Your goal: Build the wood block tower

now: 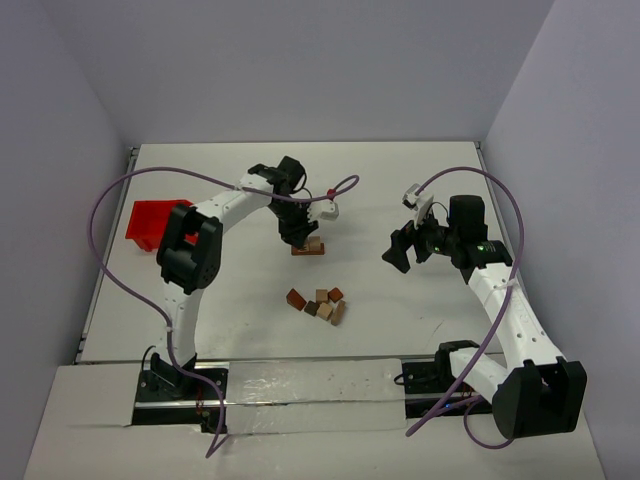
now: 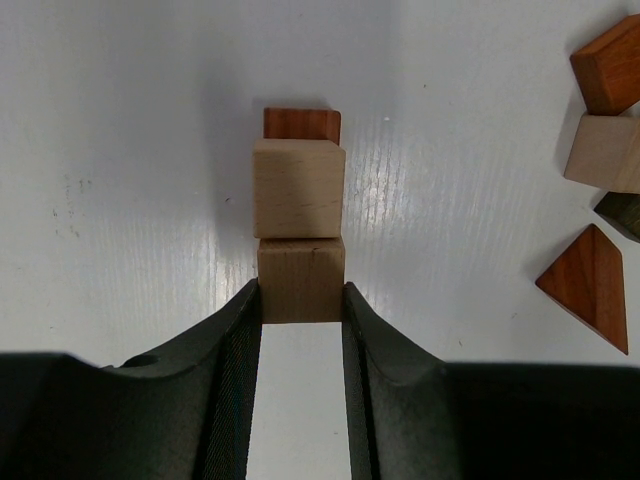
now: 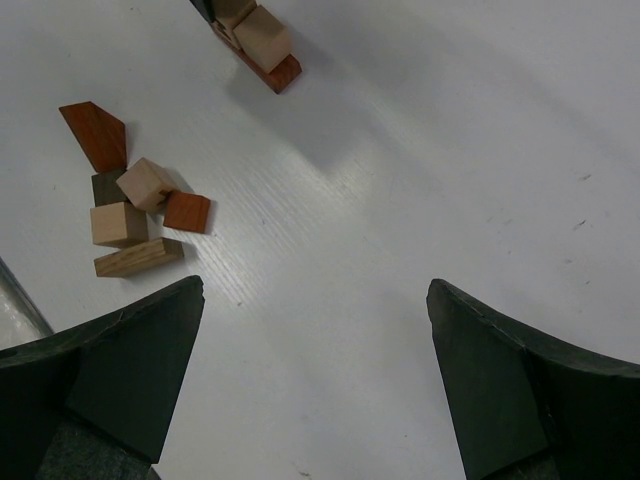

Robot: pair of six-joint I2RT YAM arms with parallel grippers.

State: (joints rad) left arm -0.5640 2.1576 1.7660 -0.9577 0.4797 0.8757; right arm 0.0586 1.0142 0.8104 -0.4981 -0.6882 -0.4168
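Table (image 1: 400, 330) white, tower (image 1: 308, 247) begun mid-table. Red bin (image 1: 150, 222) far left of tower, looks unused. Right gripper (image 3: 315, 330) right of tower, jaws spread wide, parked clear. Left gripper (image 2: 302, 295) on tower, pinching tan cube (image 2: 300, 280) beside second cube (image 2: 298, 188) on reddish bar (image 2: 302, 124), likely seating it flush. Loose blocks (image 1: 318, 302) just nearside of tower, handy for next picks

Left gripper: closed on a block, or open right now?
The left gripper is shut on a tan block: the wrist view shows both fingers pressed flat against its sides.
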